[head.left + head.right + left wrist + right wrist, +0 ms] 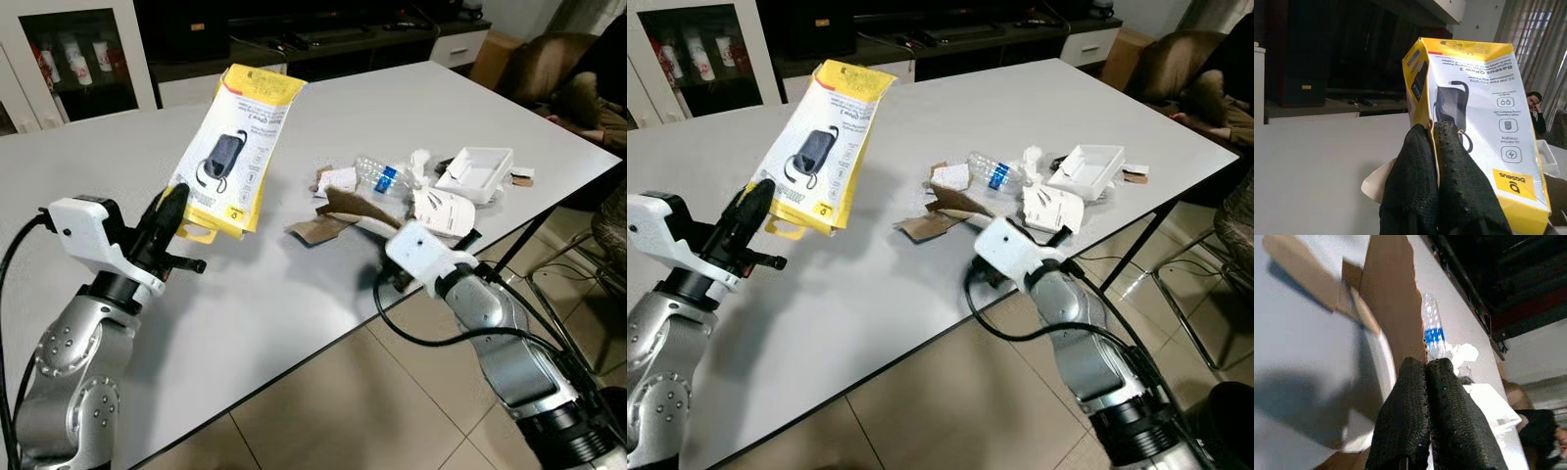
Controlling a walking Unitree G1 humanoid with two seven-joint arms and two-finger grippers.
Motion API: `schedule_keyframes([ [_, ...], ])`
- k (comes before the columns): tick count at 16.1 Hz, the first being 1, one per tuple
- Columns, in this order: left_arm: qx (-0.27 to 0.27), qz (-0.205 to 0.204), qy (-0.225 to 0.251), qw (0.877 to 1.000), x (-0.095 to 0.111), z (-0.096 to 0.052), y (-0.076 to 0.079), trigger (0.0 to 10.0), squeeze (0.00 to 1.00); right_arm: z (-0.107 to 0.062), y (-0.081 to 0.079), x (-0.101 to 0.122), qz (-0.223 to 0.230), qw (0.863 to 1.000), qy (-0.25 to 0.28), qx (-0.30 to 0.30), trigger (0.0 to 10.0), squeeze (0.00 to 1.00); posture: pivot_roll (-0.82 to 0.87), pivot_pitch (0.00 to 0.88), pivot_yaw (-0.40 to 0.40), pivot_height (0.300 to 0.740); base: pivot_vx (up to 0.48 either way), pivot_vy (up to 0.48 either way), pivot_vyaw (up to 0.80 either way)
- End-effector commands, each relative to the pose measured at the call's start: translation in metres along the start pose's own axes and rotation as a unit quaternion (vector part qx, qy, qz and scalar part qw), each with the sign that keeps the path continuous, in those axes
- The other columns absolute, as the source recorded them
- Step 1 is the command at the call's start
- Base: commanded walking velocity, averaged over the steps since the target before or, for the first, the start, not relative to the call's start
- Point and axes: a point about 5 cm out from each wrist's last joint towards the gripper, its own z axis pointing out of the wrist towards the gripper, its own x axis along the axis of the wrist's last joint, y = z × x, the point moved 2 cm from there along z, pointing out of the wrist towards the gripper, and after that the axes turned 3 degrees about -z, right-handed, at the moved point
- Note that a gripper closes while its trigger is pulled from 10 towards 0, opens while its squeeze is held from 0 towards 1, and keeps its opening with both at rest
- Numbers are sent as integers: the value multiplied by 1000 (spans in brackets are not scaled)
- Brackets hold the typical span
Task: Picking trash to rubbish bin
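Trash lies heaped on the white counter [294,294], toward its right edge: torn cardboard [328,220], a clear bottle [384,178] with a blue label, crumpled white bags [441,211] and a white tray [477,171] just beyond the bottle. Left of that heap, lifted clear of the counter, is a yellow box [235,147]. It reads "baseus", "Qpow 3" and "22.5W Fast Charging", and has a picture of a dark power bank with a looped cable. Its long axis stands nearly upright, the top tipped away from the robot. The left tool [171,211] is clamped on the box's lower edge, fingers [1449,176] pressed together around a thin flap. The right tool [1426,363], fingers closed on a piece of torn cardboard, sits at the near side of the heap, its tips pointing toward the bottle.
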Motion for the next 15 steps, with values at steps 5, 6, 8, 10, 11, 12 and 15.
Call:
schedule_keyframes([
  [5,-3,5,5,1000,1,1,4,0,0,2,-19,-19,-49,998,-12,25,10000,478,52,0,-88,740,0,0,0],
  [6,-2,4,4,1000,-1,2,4,0,0,6,-23,-22,-58,998,-10,18,10000,1000,50,0,-85,740,0,0,0],
  [8,-1,2,4,1000,-3,2,5,0,0,11,-25,-23,-65,998,-7,11,10000,1000,53,0,-86,740,0,0,0],
  [10,-2,0,4,1000,-3,2,6,0,0,15,-26,-23,-70,998,1,0,10000,1000,56,0,-92,740,0,0,0],
  [11,-3,-2,4,1000,-4,2,6,0,0,17,-26,-22,-71,997,6,-6,10000,1000,56,0,-94,740,0,0,0],
  [12,-6,-2,5,1000,-4,2,7,0,0,20,-25,-23,-76,997,11,-14,10000,1000,61,0,-98,740,0,0,0],
  [15,-10,2,3,1000,-4,3,8,0,0,26,-24,-24,-103,994,13,-26,10000,1000,69,0,-98,740,0,0,0],
])
